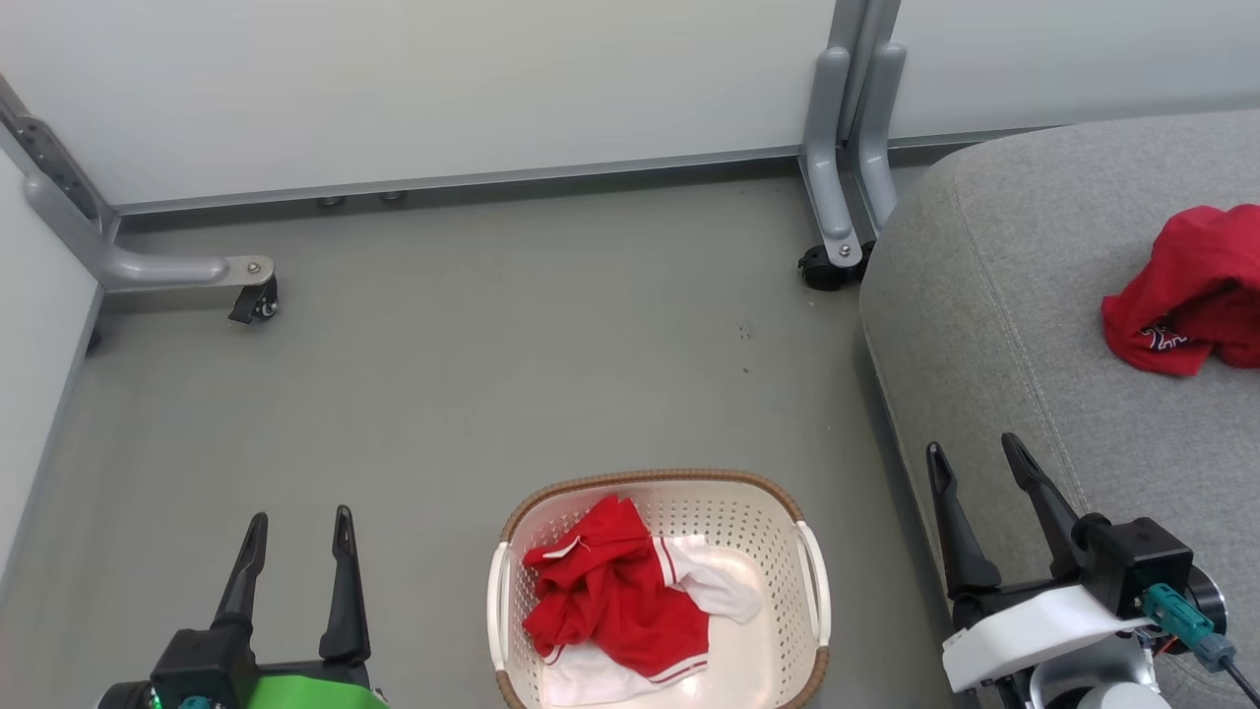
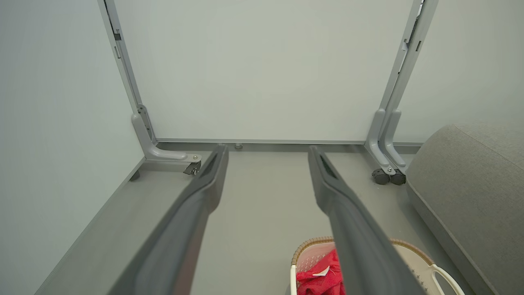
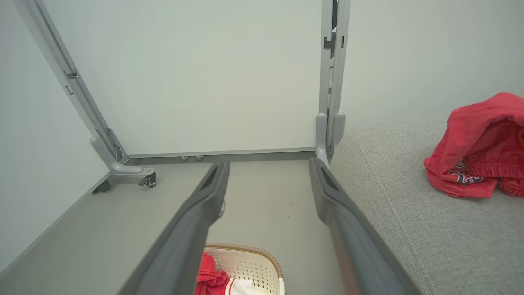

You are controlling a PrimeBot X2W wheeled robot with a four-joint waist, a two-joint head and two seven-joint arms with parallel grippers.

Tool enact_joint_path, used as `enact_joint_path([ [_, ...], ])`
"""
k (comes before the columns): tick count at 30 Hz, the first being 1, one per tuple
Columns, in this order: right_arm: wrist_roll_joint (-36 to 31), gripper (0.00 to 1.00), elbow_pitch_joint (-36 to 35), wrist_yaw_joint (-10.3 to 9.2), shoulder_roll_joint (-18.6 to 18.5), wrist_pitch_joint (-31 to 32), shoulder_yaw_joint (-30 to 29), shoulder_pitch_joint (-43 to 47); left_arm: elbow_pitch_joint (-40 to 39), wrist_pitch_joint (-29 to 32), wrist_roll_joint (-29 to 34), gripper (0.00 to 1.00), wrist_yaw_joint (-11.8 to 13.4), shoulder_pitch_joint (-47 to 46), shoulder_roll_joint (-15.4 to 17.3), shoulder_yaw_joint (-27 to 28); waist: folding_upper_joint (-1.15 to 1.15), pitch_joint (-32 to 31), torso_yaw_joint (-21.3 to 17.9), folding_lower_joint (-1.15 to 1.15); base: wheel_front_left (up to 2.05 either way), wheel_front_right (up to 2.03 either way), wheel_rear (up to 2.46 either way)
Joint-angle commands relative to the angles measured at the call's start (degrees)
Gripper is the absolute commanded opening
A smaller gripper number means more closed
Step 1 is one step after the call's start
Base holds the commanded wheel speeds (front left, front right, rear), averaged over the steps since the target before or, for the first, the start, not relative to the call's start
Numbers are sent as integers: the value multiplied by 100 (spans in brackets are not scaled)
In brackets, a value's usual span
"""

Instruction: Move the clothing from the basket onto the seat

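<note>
The clothing (image 1: 615,601) is split up right now. In the head view, a crumpled red and white heap of it sits in the basket (image 1: 650,480), which stands on the floor (image 1: 492,345) just off the seat's (image 1: 1034,325) left edge and well away from the back wall (image 1: 443,89). One more red garment (image 1: 1186,290) lies bunched up on top of the seat, well in from that left edge and cut off by the picture's border. The left hand (image 1: 300,514) hangs over bare floor to the left of the basket, fingers spread, nothing between them. The right hand (image 1: 974,443) is over the seat's left edge, also spread and empty. Grey frame legs (image 1: 847,148) on casters stand along the wall.

Left wrist view: both dark fingers are wide apart over the floor. The basket peeks in at the bottom, partly hidden behind one finger, with red fabric showing inside. The seat's rounded corner is off to the side.

Right wrist view: fingers splayed again and gripping nothing. The far end of the basket, with red and white fabric in it, shows low down between them. The seat runs alongside, and the red garment sits on its top surface, clear of the edge.
</note>
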Motion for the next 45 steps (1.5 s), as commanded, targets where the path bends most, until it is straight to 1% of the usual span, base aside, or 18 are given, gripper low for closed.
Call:
enact_joint_path([
  [1, 14, 100, -53, 0, -15, 21, 10, 43, 22, -1, 71, 100, -42, 36, -33, 54, 0, 11, -7, 1, 0, 0, 0],
  [7, 6, 100, -117, 0, -16, 50, 28, 24, 162, -1, 129, 100, -176, -62, -94, 130, 0, 44, -8, 1, 0, 0, 0],
  [22, 61, 100, -133, 0, -16, 72, 78, -41, 315, -1, 309, 100, -310, -191, -234, 266, 0, 116, 18, 1, 0, 0, 0],
  [26, 67, 100, -178, 0, -16, 73, 59, -102, 395, -1, 379, 100, -373, -319, -253, 173, 0, 207, 17, 1, 0, 0, 0],
  [30, 3, 100, -253, 0, -16, 80, 39, -158, 566, -1, 426, 100, -490, -624, -265, -78, 0, 380, 23, 1, 0, 0, 0],
  [34, -64, 100, -362, 0, -16, 101, 45, -291, 891, -1, 384, 100, -602, -1057, -282, -514, 0, 641, -6, 1, 0, 0, 0],
  [41, -114, 100, -588, 0, -15, 81, 42, -590, 1928, -1, 363, 100, -683, -2035, -300, -1459, 0, 1358, -122, 1, 0, 0, 0],
  [45, -67, 100, -671, 0, -16, 29, 119, -784, 2582, -1, 332, 100, -687, -2607, -298, -2037, 0, 1856, -272, 1, 0, 0, 0],
])
